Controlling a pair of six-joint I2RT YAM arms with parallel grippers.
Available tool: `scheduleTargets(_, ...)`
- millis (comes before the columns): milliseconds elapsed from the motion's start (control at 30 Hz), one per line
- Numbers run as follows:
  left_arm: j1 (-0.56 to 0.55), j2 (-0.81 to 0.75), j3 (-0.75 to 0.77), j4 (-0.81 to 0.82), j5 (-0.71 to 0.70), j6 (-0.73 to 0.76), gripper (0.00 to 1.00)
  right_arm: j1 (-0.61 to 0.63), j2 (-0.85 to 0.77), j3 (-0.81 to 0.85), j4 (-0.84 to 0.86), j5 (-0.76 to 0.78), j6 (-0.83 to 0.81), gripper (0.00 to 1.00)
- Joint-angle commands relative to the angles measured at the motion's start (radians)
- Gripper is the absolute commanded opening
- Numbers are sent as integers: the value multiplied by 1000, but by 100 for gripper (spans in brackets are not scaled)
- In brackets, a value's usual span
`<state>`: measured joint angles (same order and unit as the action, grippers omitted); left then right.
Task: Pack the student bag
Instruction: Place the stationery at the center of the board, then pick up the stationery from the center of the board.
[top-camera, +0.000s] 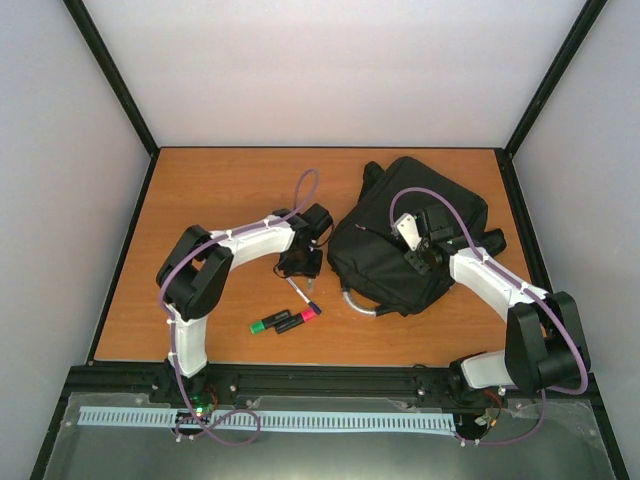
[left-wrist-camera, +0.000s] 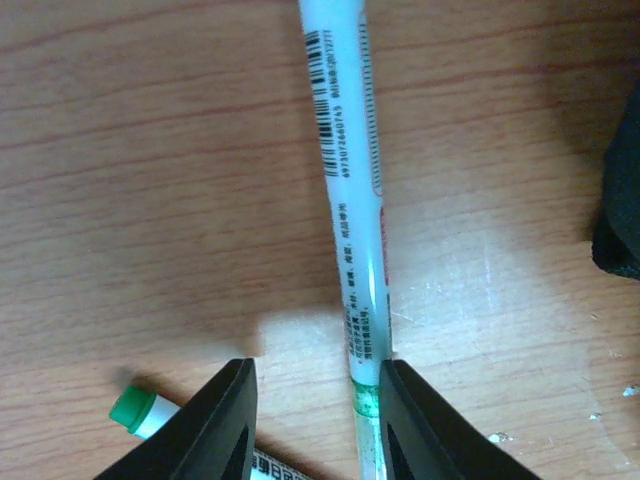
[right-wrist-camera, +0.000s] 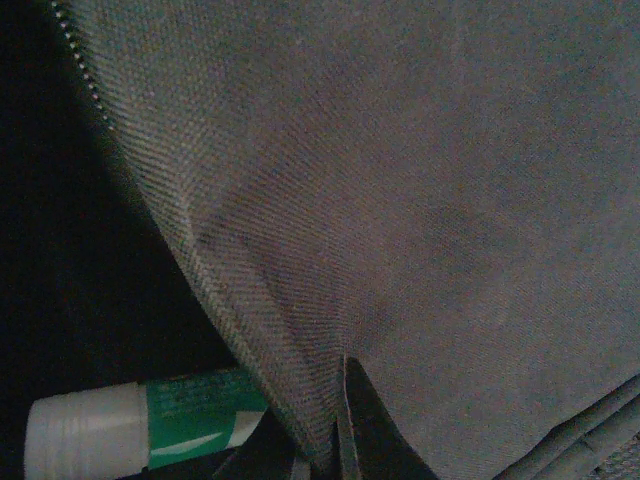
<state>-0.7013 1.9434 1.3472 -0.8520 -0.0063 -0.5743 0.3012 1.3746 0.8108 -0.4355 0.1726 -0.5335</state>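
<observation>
The black student bag lies on the right half of the wooden table. My right gripper is shut on a fold of the bag's fabric at its opening, and my right gripper holds that flap up. A green and white glue stick lies in the dark inside. My left gripper is low over a white marker pen. In the left wrist view the pen lies on the table between the open fingers of my left gripper, against the right finger.
A green-capped highlighter and a pink one lie side by side near the table's front, just below the pen. The green cap also shows in the left wrist view. The bag's edge is close on the right. A grey loop handle sticks out of the bag.
</observation>
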Motion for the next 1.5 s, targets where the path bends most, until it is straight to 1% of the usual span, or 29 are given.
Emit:
scheduleTargets(0, -22, 16, 19, 15, 5, 20, 35, -9, 15, -4, -80, -25, 13, 3)
scheduleTargets(167, -47, 34, 38, 13, 17, 31, 34, -13, 16, -4, -81, -28, 13, 3)
scheduleTargets(333, -71, 42, 46, 24, 53, 32, 38, -16, 17, -3, -84, -31, 14, 3)
scheduleTargets(500, -79, 56, 44, 32, 75, 27, 38, -16, 17, -2, -84, -31, 15, 3)
scheduleTargets(567, -79, 52, 45, 39, 80, 21, 40, -16, 16, -2, -83, -31, 14, 3)
scheduleTargets(633, -79, 38, 44, 50, 68, 12, 43, -17, 17, -2, -85, -33, 14, 3)
scheduleTargets(767, -79, 10, 55, 54, 21, -10, 45, -18, 18, -2, -86, -34, 14, 3)
scheduleTargets(900, -79, 53, 87, 20, 25, -5, 42, -20, 20, -3, -87, -36, 14, 3)
scheduleTargets(1167, -79, 98, 111, 39, -4, 3, 33, -23, 28, -1, -89, -39, 14, 3)
scheduleTargets(1300, -79, 130, 142, 27, -21, 8, 27, -24, 29, -2, -91, -39, 14, 3)
scheduleTargets(1467, -79, 153, 154, -1, -34, 12, 15, -27, 28, -3, -91, -39, 14, 3)
